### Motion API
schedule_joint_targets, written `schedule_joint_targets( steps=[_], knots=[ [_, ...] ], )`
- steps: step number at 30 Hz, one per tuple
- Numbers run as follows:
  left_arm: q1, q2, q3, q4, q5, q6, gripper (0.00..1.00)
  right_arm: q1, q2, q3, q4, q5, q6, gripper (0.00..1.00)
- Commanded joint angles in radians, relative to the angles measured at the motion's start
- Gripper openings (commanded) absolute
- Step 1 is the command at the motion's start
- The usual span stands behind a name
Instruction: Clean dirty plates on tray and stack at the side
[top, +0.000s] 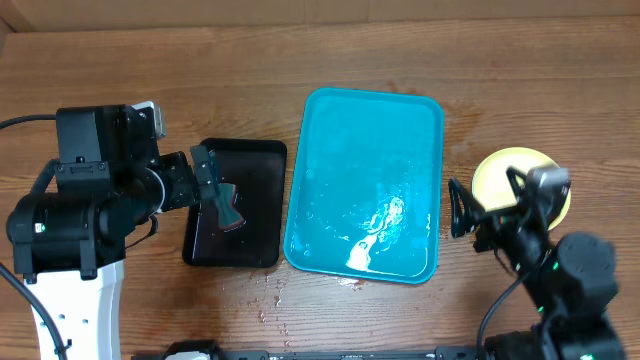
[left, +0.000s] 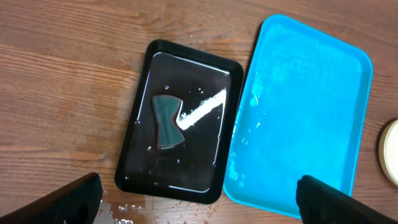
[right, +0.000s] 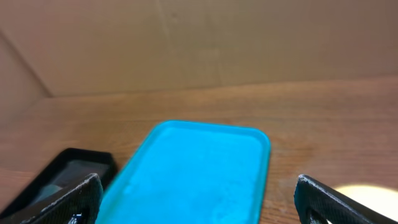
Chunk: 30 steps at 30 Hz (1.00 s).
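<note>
The turquoise tray (top: 365, 130) lies in the middle of the table, wet, with no plate on it. A pale yellow plate (top: 498, 172) sits on the table right of the tray, partly hidden by my right arm. Whether others lie under it I cannot tell, and no blue plate shows. My right gripper (top: 457, 210) is open and empty between the tray and the plate. The right wrist view shows its open fingers (right: 199, 208) over the tray (right: 199, 162), with the plate's edge (right: 373, 191) at lower right. My left gripper (top: 208, 182) is open and empty above the black tray.
A black tray (top: 260, 160) left of the turquoise tray holds a dark green sponge (top: 230, 208) and water. In the left wrist view the sponge (left: 166, 121) lies in it. Water drops (top: 275, 295) spot the table in front. A cardboard wall stands at the back.
</note>
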Motion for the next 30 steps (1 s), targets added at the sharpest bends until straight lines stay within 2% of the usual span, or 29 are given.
schedule_joint_targets(
  steps=[1, 12, 15, 20, 25, 30],
  knots=[
    [0.004, 0.003, 0.012, 0.002, -0.007, 0.026, 1.00, -0.034, -0.146, -0.169, 0.067, 0.013, -0.005, 1.00],
    [0.004, 0.003, 0.012, 0.002, -0.007, 0.026, 1.00, -0.039, -0.442, -0.485, 0.270, 0.005, -0.003, 1.00],
    [0.004, 0.003, 0.012, 0.002, -0.007, 0.026, 1.00, -0.039, -0.447, -0.566, 0.412, -0.007, -0.003, 1.00],
    [0.004, 0.003, 0.012, 0.002, -0.007, 0.026, 1.00, -0.038, -0.446, -0.566, 0.426, -0.004, -0.006, 1.00],
    [0.004, 0.003, 0.012, 0.002, -0.007, 0.026, 1.00, -0.038, -0.445, -0.566, 0.347, -0.004, -0.006, 1.00],
    [0.004, 0.003, 0.012, 0.002, -0.007, 0.026, 1.00, -0.038, -0.443, -0.566, 0.350, -0.004, -0.006, 1.00]
  ],
)
